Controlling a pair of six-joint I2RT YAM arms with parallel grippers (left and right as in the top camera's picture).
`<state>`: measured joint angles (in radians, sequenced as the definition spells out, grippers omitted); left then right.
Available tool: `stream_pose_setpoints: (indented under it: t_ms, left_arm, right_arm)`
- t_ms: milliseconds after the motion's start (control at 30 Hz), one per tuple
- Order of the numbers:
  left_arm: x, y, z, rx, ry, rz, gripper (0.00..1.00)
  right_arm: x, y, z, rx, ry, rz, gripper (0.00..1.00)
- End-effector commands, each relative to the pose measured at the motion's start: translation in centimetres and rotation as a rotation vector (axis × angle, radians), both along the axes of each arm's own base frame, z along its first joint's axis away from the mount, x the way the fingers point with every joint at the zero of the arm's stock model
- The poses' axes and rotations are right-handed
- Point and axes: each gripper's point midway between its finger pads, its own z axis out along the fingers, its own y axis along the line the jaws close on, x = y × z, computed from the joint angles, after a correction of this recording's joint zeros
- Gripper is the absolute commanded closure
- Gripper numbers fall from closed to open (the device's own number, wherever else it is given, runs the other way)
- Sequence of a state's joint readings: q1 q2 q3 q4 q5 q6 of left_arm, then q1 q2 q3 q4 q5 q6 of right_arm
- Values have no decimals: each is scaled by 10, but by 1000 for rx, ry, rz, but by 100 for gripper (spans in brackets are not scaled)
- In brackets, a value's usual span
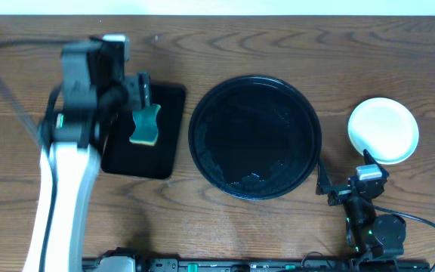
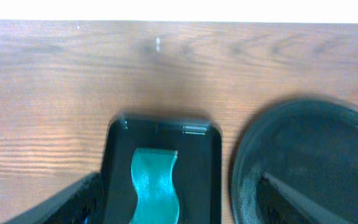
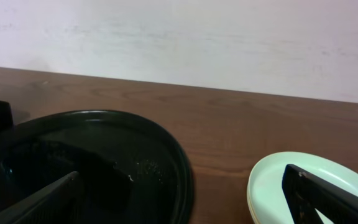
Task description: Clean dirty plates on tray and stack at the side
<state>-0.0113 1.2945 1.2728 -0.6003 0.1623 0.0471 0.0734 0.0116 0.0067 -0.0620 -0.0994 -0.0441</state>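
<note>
Taking the overhead view as a dial with the round black tray [image 1: 202, 162] at its centre, the tray holds no plates; its glossy floor shows only pale streaks and specks, thickest toward 6 o'clock. The stack of plates [image 1: 384, 130] sits off the tray at 3 o'clock on the wooden table [image 1: 225, 234], near the tray's rim but apart from it. In the right wrist view the top plate [image 3: 272, 186] is pale mint with a yellowish edge showing beneath it; how many plates are in the stack cannot be told.

The right gripper [image 1: 346, 175] lies at about 4 o'clock from the tray, below the stack; its jaws stand wide apart and hold nothing; in the right wrist view one finger [image 3: 42, 199] crosses the tray [image 3: 104, 137] and the other [image 3: 328, 193] crosses the plate.

At 9 o'clock, just beside the round tray, lies a rectangular black tray [image 1: 168, 140] with a wavy green sponge [image 1: 146, 125] on it. The left gripper [image 1: 143, 91] hangs over the 12 o'clock end of that sponge, jaws spread wide and empty; in the left wrist view the sponge [image 2: 155, 190] lies between the dark fingers [image 2: 73, 202] without touching either, and the round tray [image 2: 303, 143] is at 3 o'clock of the small one [image 2: 120, 168].
</note>
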Motion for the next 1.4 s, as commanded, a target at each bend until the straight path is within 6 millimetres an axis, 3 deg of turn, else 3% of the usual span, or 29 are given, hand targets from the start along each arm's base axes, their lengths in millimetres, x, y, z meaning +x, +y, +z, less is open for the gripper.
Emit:
stream_pose_setpoints:
  t_ms: [0, 267, 500, 800, 1167, 1367]
  left_arm:
    - [-34, -1, 1, 23, -95, -32, 21]
    - [-100, 1, -24, 38, -290, -27, 21]
    - [-133, 2, -47, 39, -481, -23, 21]
    - [-138, 3, -86, 98, -568, -41, 21]
    - [-138, 12, -126, 127, -543, 5, 21]
    - [-137, 15, -125, 131, -558, 24, 21]
  right_arm:
    - [0, 1, -1, 13, 4, 0, 1]
    - [0, 1, -1, 13, 4, 0, 1]
    - [0, 1, -1, 13, 4, 0, 1]
    - [0, 1, -1, 13, 4, 1, 1]
    - [0, 1, -1, 13, 4, 0, 1]
    - [0, 1, -1, 13, 4, 0, 1]
